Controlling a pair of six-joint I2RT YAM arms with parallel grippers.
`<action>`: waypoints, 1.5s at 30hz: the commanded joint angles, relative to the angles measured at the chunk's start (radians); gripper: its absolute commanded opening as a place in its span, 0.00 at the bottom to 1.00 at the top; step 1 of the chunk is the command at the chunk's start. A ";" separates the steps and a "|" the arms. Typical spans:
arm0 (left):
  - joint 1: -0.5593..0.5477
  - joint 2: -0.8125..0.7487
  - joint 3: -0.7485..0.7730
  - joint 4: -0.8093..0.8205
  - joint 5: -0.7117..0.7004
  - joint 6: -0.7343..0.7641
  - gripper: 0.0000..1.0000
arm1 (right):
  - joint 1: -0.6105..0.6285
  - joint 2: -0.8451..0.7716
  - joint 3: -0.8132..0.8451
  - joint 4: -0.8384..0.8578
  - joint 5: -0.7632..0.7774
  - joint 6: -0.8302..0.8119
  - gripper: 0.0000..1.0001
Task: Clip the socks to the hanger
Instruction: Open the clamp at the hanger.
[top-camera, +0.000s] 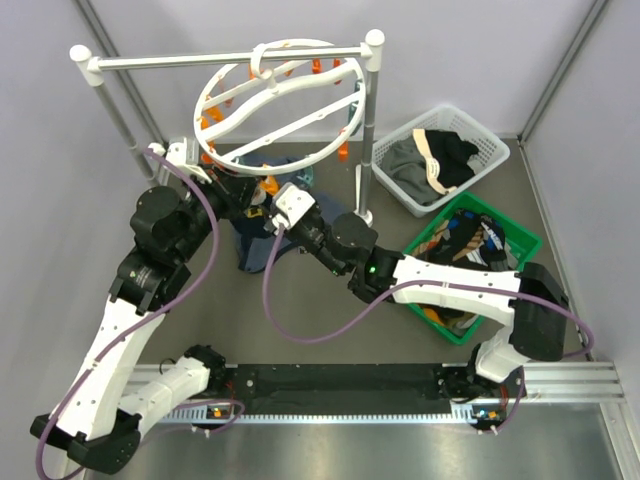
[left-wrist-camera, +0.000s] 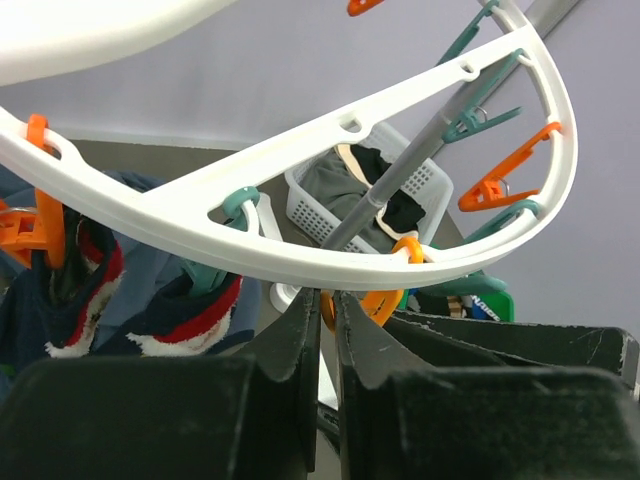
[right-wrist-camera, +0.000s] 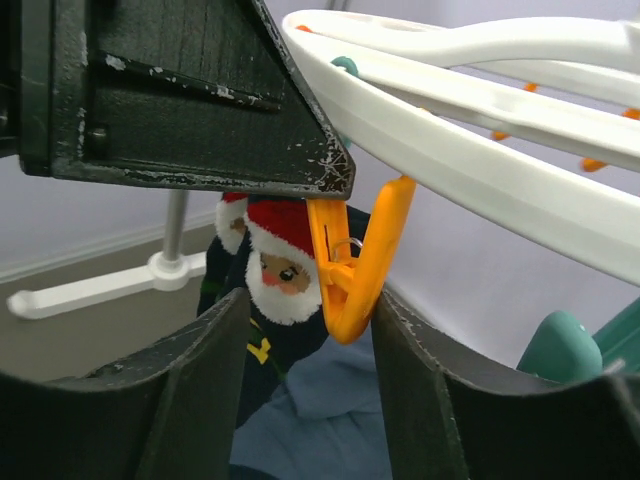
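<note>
The round white hanger (top-camera: 285, 92) hangs from the rack bar. Two dark socks with red and white cuffs hang from its clips: one (left-wrist-camera: 190, 320) on a teal clip, another (left-wrist-camera: 75, 300) on an orange clip. A Santa-patterned sock (right-wrist-camera: 280, 265) hangs just behind an orange clip (right-wrist-camera: 350, 290). My right gripper (right-wrist-camera: 310, 295) is open around that clip, its right finger close against it. My left gripper (left-wrist-camera: 328, 293) is shut, its tips right under the hanger ring (left-wrist-camera: 300, 255) at the top of the same orange clip (left-wrist-camera: 385, 300). Whether it pinches anything is unclear.
A blue-grey garment (top-camera: 255, 250) lies under the hanger. The rack's bar (top-camera: 230, 58) and right post (top-camera: 368, 120) stand close by. A white basket (top-camera: 490, 140) and a green crate (top-camera: 515, 230), both holding clothes, are at the right.
</note>
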 joint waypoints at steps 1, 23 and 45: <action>-0.002 -0.005 0.048 0.026 -0.013 0.022 0.09 | -0.051 -0.080 0.029 -0.058 -0.148 0.160 0.52; -0.003 0.040 0.107 0.031 0.026 0.002 0.09 | -0.261 -0.033 0.068 0.014 -0.694 0.516 0.39; -0.003 -0.037 0.123 -0.020 0.003 0.013 0.55 | -0.192 -0.034 0.061 0.023 -0.535 0.386 0.00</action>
